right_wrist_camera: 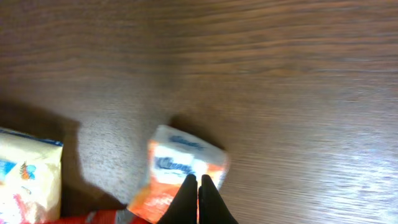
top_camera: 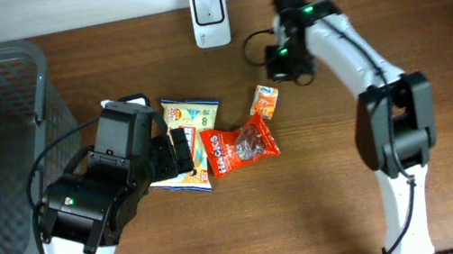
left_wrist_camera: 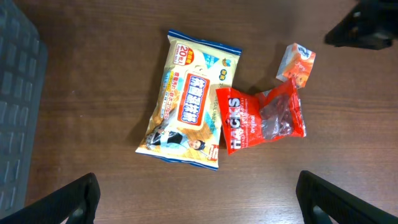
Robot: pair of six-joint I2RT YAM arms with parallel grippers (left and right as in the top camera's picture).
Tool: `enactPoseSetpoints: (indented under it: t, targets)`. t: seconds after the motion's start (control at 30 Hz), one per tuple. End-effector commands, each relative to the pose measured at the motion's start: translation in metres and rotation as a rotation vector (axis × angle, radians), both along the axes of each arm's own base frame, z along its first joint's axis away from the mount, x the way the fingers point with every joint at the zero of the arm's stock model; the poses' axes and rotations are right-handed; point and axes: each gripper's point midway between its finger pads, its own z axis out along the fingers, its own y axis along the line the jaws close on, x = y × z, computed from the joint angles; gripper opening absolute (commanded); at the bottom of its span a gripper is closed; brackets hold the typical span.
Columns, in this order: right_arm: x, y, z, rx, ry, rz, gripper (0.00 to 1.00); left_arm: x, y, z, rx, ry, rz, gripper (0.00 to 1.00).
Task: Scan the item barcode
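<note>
Left gripper [top_camera: 177,150] first, from overhead: saw its fingers spread wide and empty, hanging over the left edge of the yellow pack [top_camera: 188,115]. Found the red pack [top_camera: 239,148] lapping that pack's right side, and the tissue pack [top_camera: 264,101] just past the red pack's upper right corner, flat on the table [top_camera: 426,4]. Spotted the scanner [top_camera: 207,5] at the far edge, well apart from all three packs. Placed the right gripper [top_camera: 276,64] between scanner and tissue pack, nearer the latter; could not read its fingers from up there. Noted the basket [top_camera: 42,83] at the left.

From the left wrist: saw both fingers [left_wrist_camera: 78,199] far apart at the lower corners, only bare wood between them. Saw the red pack [left_wrist_camera: 255,121] overlapping the yellow pack's [left_wrist_camera: 189,112] lower right corner, and the tissue pack [left_wrist_camera: 296,63] just beside the red pack's top corner.

From the right wrist: saw the fingers [right_wrist_camera: 189,199] pressed together, gripping nothing, tips over the tissue pack's [right_wrist_camera: 174,168] near edge; could not tell whether touching it.
</note>
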Motion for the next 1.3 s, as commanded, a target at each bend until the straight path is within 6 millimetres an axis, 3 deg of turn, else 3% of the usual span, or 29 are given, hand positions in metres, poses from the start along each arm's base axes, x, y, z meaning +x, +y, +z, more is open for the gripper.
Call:
enactPoseSetpoints:
  t: [0.0,0.03,0.13,0.23,0.37,0.43,0.5,0.57,0.6,0.63,0.67,0.73,0.77,0.83,0.87,0.93,1.0,1.1,1.13,1.2,1.23,1.27]
  targets:
    - [0.001,-0.016,0.017,0.221,0.028,0.005,0.23,0.000,0.001,0.002,-0.007,-0.005,0.014,0.99]
    - [-0.006,-0.015,0.016,0.223,0.060,0.004,0.41,0.000,0.001,0.002,-0.006,-0.005,0.014,0.99]
    - [-0.015,0.020,0.007,0.109,0.040,0.101,0.41,0.000,0.001,0.002,-0.007,-0.005,0.014,0.99]
    - [-0.021,0.029,-0.007,-0.254,-0.010,0.031,0.42,0.000,0.001,0.002,-0.007,-0.005,0.014,0.99]
    - [-0.022,0.041,0.000,-0.482,-0.126,-0.051,0.45,0.000,0.001,0.002,-0.007,-0.005,0.014,0.99]
    - [-0.024,0.043,-0.005,-0.493,-0.125,-0.075,0.45,0.000,0.001,0.002,-0.007,-0.005,0.014,0.99]
    - [-0.026,0.055,-0.037,-0.444,-0.069,-0.066,0.51,0.000,0.001,0.002,-0.007,-0.005,0.014,0.99]
    - [-0.032,0.054,-0.064,-0.462,-0.015,-0.052,0.51,0.000,0.001,0.002,-0.007,-0.005,0.014,0.99]
    - [-0.033,0.053,-0.069,-0.468,-0.004,-0.051,0.46,0.000,0.001,0.002,-0.006,-0.005,0.014,0.99]
    - [-0.034,0.052,-0.070,-0.472,0.002,-0.049,0.23,0.000,0.001,0.002,-0.007,-0.005,0.014,0.99]
    - [-0.034,0.053,-0.068,-0.469,-0.001,-0.038,0.07,0.000,0.001,0.002,-0.007,-0.005,0.014,0.99]
    - [-0.029,0.045,-0.052,-0.468,0.011,-0.056,0.04,0.000,0.001,0.002,-0.007,-0.005,0.014,0.99]
    - [-0.019,0.041,-0.032,-0.430,0.012,-0.045,0.04,0.000,0.001,0.002,-0.007,-0.005,0.014,0.99]
    - [-0.004,0.060,-0.004,-0.214,-0.009,0.125,0.04,0.000,0.001,0.002,-0.007,-0.005,0.014,0.99]
    - [0.001,0.072,0.017,-0.007,-0.014,0.200,0.04,0.000,0.001,0.002,-0.007,-0.005,0.014,0.99]
    - [0.002,0.079,0.039,0.308,-0.010,0.281,0.04,0.000,0.001,0.002,-0.007,-0.005,0.014,0.99]
    - [-0.007,0.073,0.027,0.417,0.024,0.312,0.04,0.000,0.001,0.002,-0.007,-0.005,0.014,0.99]
    - [-0.013,0.057,-0.029,0.435,0.130,0.130,0.04,0.000,0.001,0.002,-0.007,-0.005,0.014,0.99]
    - [-0.014,0.039,-0.043,0.438,0.145,0.086,0.18,0.000,0.001,0.002,-0.007,-0.005,0.014,0.99]
    - [-0.017,-0.005,-0.058,0.373,0.192,-0.009,0.20,0.000,0.001,0.002,-0.007,-0.005,0.014,0.99]
    - [-0.019,-0.039,-0.065,0.303,0.213,-0.068,0.30,0.000,0.001,0.002,-0.007,-0.005,0.014,0.99]
    - [-0.021,-0.060,-0.065,0.301,0.227,-0.095,0.33,0.000,0.001,0.002,-0.006,-0.005,0.014,0.99]
